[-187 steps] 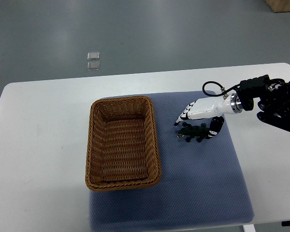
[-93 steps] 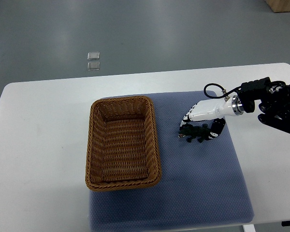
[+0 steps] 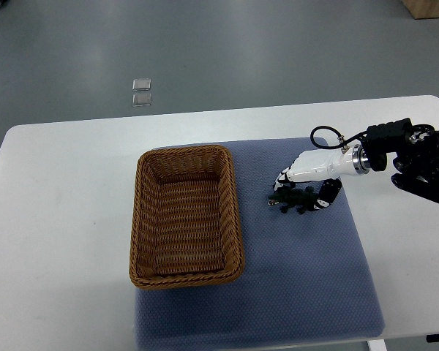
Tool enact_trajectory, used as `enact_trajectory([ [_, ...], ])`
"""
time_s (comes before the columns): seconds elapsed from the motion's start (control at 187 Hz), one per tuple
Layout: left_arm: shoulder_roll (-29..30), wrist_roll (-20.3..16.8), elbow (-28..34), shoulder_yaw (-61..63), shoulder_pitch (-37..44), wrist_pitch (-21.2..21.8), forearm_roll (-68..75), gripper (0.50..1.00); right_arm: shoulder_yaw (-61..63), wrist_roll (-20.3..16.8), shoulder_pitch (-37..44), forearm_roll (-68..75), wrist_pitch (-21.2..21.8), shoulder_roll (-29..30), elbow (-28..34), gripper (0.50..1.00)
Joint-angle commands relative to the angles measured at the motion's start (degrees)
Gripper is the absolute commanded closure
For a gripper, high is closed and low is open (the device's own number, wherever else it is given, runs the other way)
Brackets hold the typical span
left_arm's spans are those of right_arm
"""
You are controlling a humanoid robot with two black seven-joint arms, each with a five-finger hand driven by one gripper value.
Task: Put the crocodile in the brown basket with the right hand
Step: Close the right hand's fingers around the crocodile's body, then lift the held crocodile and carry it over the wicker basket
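Top view, right hand [image 3: 309,170]: its arm enters from the right edge, and the white hand reaches left over the mat, palm down.
Top view, hand state: closed on the crocodile [image 3: 293,199]; the black-tipped fingers [image 3: 280,180] curl down at the toy's left end and the thumb [image 3: 326,194] presses at its right end.
Top view, crocodile: a small dark green toy lying on the mat directly under the hand, just near of the palm and bracketed by the digits; its underside rests on the cloth.
Top view, brown basket [image 3: 142,219]: a rectangular woven wicker basket to the left of the crocodile and apart from it, with a strip of mat between them; nothing lies inside it.
Top view, blue mat [image 3: 307,285]: a textured cloth covering the middle and right of the counter [image 3: 58,219]; the basket sits on its left part.
Top view, floor beyond the counter: two small clear squares [image 3: 141,93] lie left of centre.
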Motion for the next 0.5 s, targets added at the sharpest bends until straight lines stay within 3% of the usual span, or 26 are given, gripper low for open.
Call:
enact_trajectory([
  [0.0,0.0,0.0,0.0,0.1,0.0,0.0,0.1,0.500,0.0,0.0,-0.2,0.0,-0.9,0.0,0.0,0.889],
  [0.214,0.0,0.0,0.0,0.0,0.0,0.0,0.0,0.500,0.0,0.0,0.2,0.1,-0.9,-0.2,0.0,0.993],
  [0.493,0.0,0.0,0.0,0.0,0.0,0.0,0.0,0.500,0.5,0.0,0.8,0.4,-0.9,-0.3,0.0,1.000],
])
